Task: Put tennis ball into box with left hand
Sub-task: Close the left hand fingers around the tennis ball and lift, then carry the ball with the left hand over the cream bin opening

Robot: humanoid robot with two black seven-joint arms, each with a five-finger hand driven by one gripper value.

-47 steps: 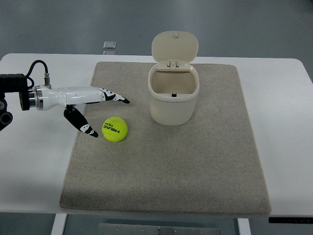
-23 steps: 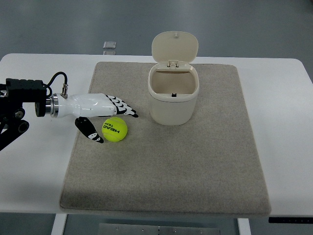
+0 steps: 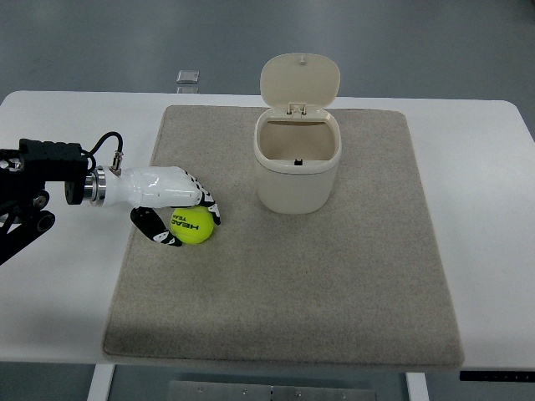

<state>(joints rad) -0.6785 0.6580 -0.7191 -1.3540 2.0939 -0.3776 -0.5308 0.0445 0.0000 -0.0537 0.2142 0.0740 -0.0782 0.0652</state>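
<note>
A yellow-green tennis ball (image 3: 195,229) lies on the grey mat (image 3: 284,284), left of centre. My left hand (image 3: 190,221), white with black fingertips, comes in from the left edge and is curled around the ball, fingers over its top and far side, thumb at its near left. The ball still rests on the mat. The cream box (image 3: 297,163) stands upright to the right of the ball, with its hinged lid (image 3: 299,80) open and tilted back. Its inside looks empty. The right arm does not show.
The mat lies on a white table (image 3: 485,217). A small grey square object (image 3: 187,78) sits at the table's far edge behind the mat. My left forearm with a black cable (image 3: 104,146) stretches over the table's left side.
My left hand has moved right and down to the ball, and its spread fingers have curled around it. The ball and box have stayed in place.
</note>
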